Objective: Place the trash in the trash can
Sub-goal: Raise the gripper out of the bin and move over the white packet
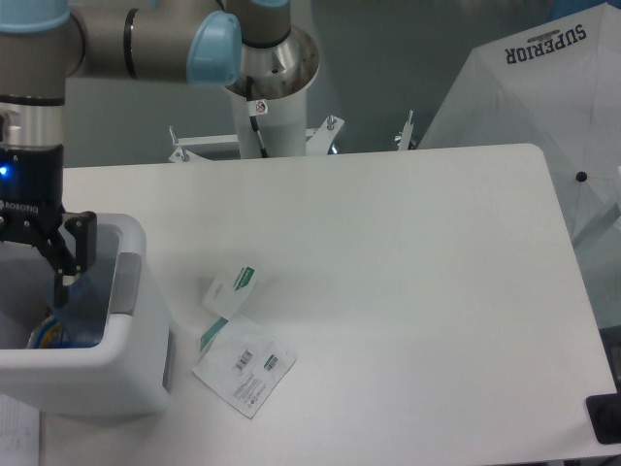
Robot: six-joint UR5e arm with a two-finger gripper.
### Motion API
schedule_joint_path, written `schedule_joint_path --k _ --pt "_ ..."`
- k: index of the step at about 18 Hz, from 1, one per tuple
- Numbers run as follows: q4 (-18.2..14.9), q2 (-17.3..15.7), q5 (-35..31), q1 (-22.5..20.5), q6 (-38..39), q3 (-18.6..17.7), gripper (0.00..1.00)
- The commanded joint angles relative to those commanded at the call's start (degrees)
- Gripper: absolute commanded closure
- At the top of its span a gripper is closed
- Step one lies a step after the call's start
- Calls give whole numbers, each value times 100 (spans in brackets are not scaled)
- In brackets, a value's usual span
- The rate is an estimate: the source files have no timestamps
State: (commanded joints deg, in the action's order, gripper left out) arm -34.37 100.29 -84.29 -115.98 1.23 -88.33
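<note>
The white trash can [116,383] stands at the table's left edge. My gripper [27,277] hangs over its opening, open, with one dark finger [74,248] showing and nothing between the fingers. Inside the bin lies the clear plastic bottle [80,313], bluish and partly hidden by the rim. Two pieces of trash lie on the table right of the bin: a small white-and-green wrapper [233,285] and, nearer the front, a flat white pouch with a barcode label [245,365].
The arm's white base column [272,107] stands behind the table's far edge. A white umbrella [543,107] leans at the right. A black object [606,417] sits at the front right corner, and paper [19,432] lies under the bin's front left.
</note>
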Motion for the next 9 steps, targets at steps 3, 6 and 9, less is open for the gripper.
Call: schedule_joint_path --k 3,6,9 --pt "0 -115 35 -634 97 -236 0" --pt "9 -247 35 -1179 88 -772 0" --pt "-17 -265 53 -1645 79 -1063 0"
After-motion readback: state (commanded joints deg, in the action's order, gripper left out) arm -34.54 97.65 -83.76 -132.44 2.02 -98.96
